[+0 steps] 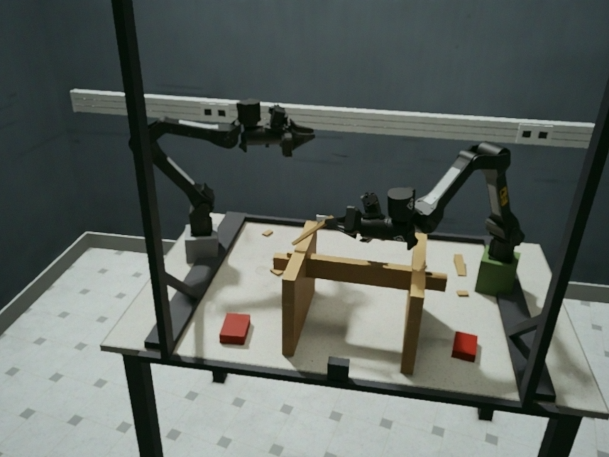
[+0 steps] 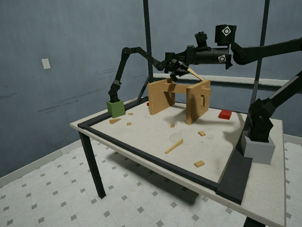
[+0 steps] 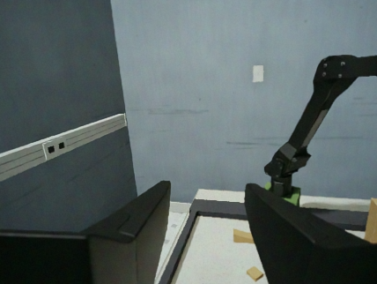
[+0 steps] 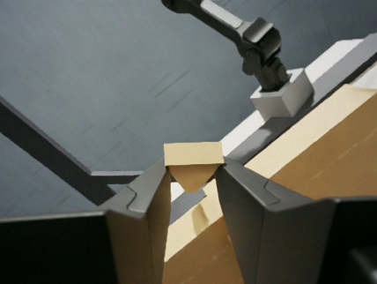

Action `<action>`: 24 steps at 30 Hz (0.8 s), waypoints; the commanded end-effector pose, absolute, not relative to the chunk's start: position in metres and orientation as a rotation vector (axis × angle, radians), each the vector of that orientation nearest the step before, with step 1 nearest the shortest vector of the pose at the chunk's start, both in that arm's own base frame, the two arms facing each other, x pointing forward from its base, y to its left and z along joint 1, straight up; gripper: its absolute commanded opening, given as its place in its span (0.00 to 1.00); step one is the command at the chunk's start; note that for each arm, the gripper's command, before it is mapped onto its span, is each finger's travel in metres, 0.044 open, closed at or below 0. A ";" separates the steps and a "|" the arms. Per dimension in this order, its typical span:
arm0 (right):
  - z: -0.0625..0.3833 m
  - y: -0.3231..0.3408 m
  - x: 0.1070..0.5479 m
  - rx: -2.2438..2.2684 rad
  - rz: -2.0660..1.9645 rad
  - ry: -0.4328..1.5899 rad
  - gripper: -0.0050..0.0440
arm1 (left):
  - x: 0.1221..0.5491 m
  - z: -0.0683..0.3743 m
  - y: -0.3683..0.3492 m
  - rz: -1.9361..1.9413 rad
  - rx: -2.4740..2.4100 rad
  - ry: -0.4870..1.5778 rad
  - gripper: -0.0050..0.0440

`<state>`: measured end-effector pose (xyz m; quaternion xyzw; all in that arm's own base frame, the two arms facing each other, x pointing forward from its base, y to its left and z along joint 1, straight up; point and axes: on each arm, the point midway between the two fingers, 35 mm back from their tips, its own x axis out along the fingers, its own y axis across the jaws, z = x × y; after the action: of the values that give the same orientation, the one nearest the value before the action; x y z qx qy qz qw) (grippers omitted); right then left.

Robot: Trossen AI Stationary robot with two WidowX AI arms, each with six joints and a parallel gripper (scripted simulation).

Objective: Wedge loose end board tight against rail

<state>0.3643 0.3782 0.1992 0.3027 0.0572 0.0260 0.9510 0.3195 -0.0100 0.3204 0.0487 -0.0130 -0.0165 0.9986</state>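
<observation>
Wedge (image 1: 309, 232) (image 2: 195, 74) (image 4: 194, 154) is in my right gripper (image 1: 330, 221) (image 2: 187, 69) (image 4: 192, 166), whose fingers are closed onto its sides with only a narrow opening. I judge it is held by one end so that the other part stays free to enter the slot. It slants above the end board (image 1: 298, 314) (image 2: 193, 105) nearer the left arm, not in the slot; whether it touches the top edge, I cannot tell.

My left gripper (image 1: 312, 133) (image 2: 173, 56) (image 3: 207, 190) is partly open, holding nothing, raised high, perhaps to give room or to help with turning the wedge. The rail (image 1: 363, 270) (image 2: 179, 88) passes through both boards, which stand upright, the other board (image 1: 412, 334) (image 2: 161, 97) included. I cannot judge the tightness. Next, I think, the straight side must face the loose board, otherwise the wedge may jam
</observation>
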 end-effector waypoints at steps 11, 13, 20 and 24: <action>0.221 0.371 0.364 0.642 0.060 0.098 0.12 | 0.313 0.326 0.001 0.003 -0.002 -0.063 0.46; 0.232 0.371 0.366 0.660 0.065 0.087 0.12 | 0.313 0.329 0.001 0.003 -0.001 -0.069 0.46; 0.256 0.348 0.370 0.650 0.060 0.092 0.12 | 0.313 0.328 0.001 0.002 -0.001 -0.067 0.46; 0.273 0.356 0.369 0.592 0.138 0.146 0.12 | 0.313 0.328 0.001 0.002 -0.001 -0.067 0.46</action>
<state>0.3723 0.3522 0.2432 0.2977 0.0594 0.0334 0.9522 0.3152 0.0007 0.3233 0.0018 -0.0268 0.0013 0.9996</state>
